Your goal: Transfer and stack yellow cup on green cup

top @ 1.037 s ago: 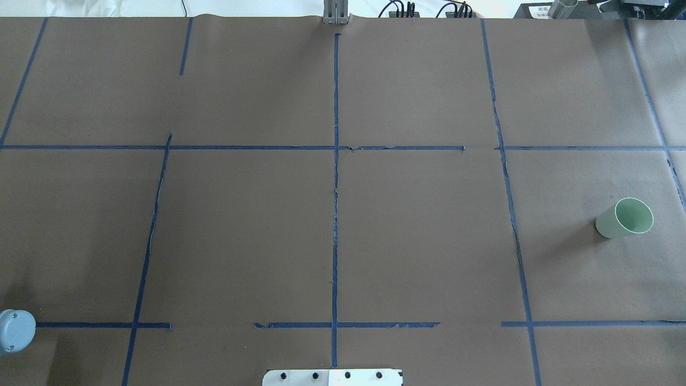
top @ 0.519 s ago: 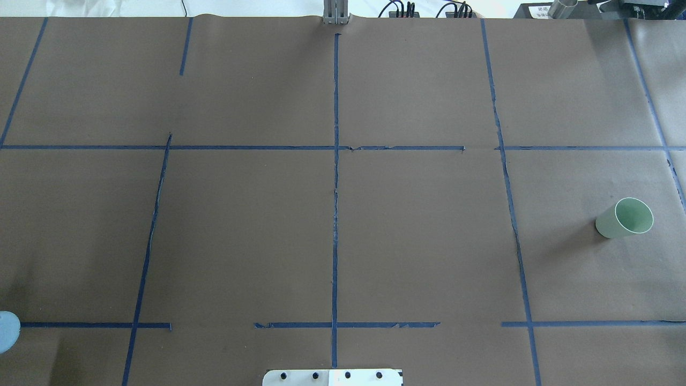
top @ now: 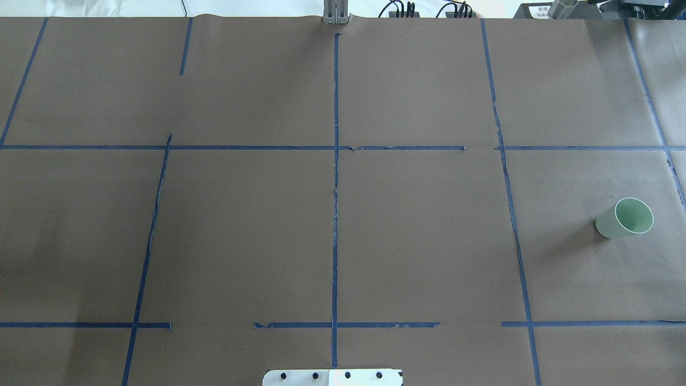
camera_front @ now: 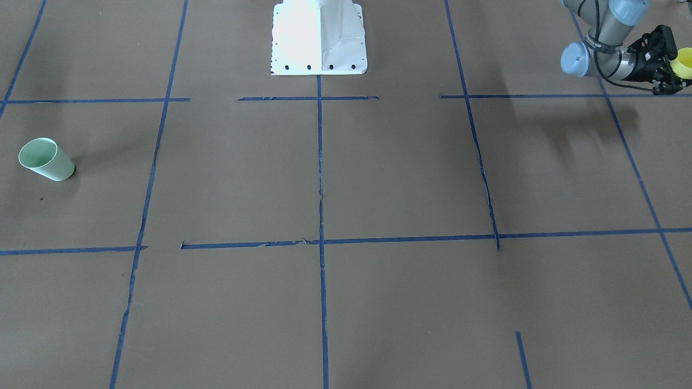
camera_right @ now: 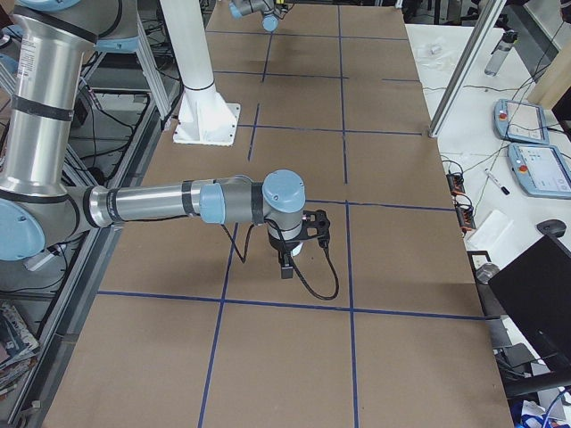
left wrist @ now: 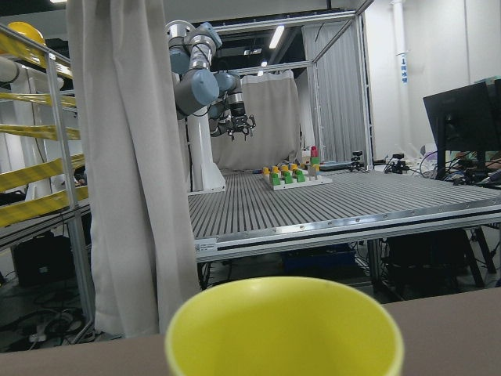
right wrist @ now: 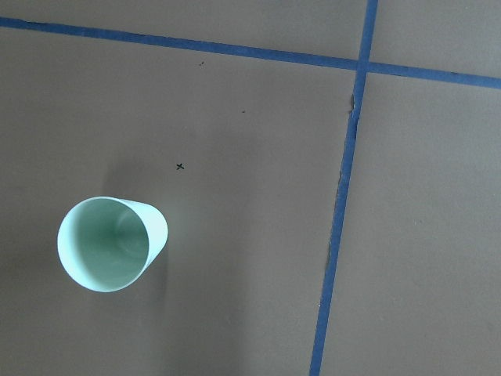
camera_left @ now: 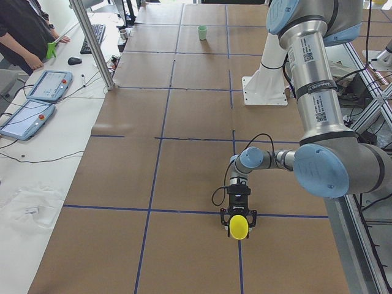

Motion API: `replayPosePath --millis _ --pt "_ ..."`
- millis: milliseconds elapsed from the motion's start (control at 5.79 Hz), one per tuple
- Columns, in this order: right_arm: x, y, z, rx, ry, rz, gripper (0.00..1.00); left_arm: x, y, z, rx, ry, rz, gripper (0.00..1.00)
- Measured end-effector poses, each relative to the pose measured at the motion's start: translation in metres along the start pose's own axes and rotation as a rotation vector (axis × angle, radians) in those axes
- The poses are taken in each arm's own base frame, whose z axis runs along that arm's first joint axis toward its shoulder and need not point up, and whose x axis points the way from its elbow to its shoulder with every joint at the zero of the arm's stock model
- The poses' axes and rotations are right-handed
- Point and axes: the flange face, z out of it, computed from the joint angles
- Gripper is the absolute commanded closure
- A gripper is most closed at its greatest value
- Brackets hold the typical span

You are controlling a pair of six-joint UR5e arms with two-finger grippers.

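The yellow cup point(camera_left: 239, 226) is held above the table's far left end; it also shows in the front view point(camera_front: 683, 60) and fills the bottom of the left wrist view point(left wrist: 283, 333). My left gripper point(camera_left: 238, 219) is raised and about level, jaws closed on the cup. The green cup point(top: 624, 218) stands upright at the right end, also in the front view point(camera_front: 46, 159) and the right wrist view point(right wrist: 109, 244). My right gripper point(camera_right: 287, 259) hangs pointing down near it. It is open.
The white robot base point(camera_front: 319, 38) sits at the middle of the near edge. Blue tape lines cross the brown table cover point(top: 241, 230). A side table with tablets point(camera_left: 37, 92) and a metal post point(camera_left: 92, 43) stand beyond the far edge.
The left arm's light blue joint cap slid left and out of the overhead view. The green cup has not moved.
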Motion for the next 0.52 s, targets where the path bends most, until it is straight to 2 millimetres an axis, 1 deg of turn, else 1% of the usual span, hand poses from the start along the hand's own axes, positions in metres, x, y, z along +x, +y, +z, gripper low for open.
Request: replayPosePath --millis 346,519 --pt "0.001 0.000 0.001 -0.001 0.001 0.003 0.00 0.046 -0.036 0.021 -0.043 0.114 0.051 0.43" --pt "0.001 0.001 0.001 -0.002 0.000 0.004 0.00 0.067 -0.052 0.041 -0.088 0.176 0.083 0.43"
